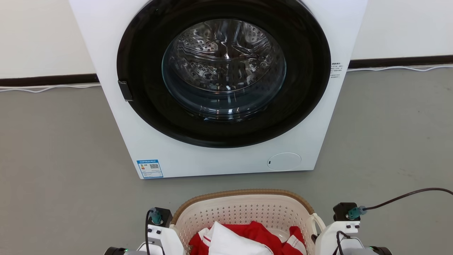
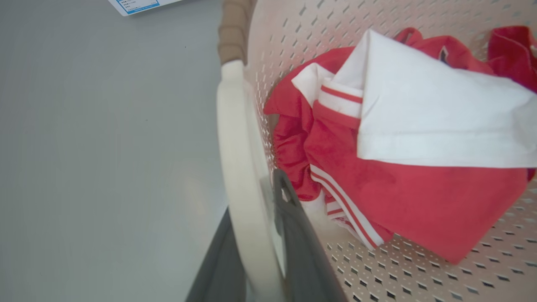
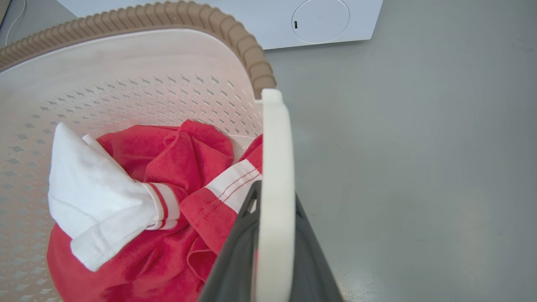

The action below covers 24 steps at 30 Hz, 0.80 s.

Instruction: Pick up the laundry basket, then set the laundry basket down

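The laundry basket [image 1: 244, 207], cream perforated plastic with a tan woven-look rim [image 3: 235, 31], sits low in the head view between my two wrists. Red and white clothes [image 2: 390, 138] lie inside it. My left gripper [image 2: 256, 201] is shut on the basket's left white loop handle [image 2: 235, 138], one dark finger on each side of it. My right gripper [image 3: 275, 197] is shut in the same way on the right loop handle [image 3: 275, 138]. In the head view the pale wrist housings flank the basket and hide the fingers. I cannot tell whether the basket rests on the floor.
A big white washing machine [image 1: 219, 163] with a round dark-framed glass door stands just beyond the basket. Grey floor [image 1: 53, 159] spreads to both sides. A dark cable [image 1: 407, 196] runs off to the right from my right wrist, and a white cable [image 1: 400, 68] lies along the wall.
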### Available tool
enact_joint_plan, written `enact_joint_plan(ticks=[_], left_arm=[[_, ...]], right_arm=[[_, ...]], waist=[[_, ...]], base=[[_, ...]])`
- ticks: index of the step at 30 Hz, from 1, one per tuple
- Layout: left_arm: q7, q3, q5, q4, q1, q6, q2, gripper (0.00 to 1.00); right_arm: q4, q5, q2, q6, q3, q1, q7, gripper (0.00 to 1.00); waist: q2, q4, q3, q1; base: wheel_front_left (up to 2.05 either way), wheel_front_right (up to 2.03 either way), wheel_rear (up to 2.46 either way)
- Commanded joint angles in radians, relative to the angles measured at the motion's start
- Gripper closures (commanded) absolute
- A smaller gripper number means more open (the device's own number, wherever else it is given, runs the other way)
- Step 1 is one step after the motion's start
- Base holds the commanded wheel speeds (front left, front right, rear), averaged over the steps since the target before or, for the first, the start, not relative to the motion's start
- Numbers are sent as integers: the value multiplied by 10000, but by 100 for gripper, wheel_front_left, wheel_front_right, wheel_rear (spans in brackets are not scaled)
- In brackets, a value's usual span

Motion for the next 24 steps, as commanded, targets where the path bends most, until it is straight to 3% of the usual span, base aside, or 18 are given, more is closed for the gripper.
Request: enact_joint_plan(ticks=[1,24], left_arm=[[-32,102,-34,-93,-256,-169,168,100],[-58,-60,-176,-79,-346,-112,181,100]], right_arm=[[-170,129,20,50,165,-432,-201,100],[-144,729,20,50,719,-514,-357,100]], waist=[[-1,-3,-2,0],[-1,28,64,0]], base=[[0,0,0],[0,0,0]])
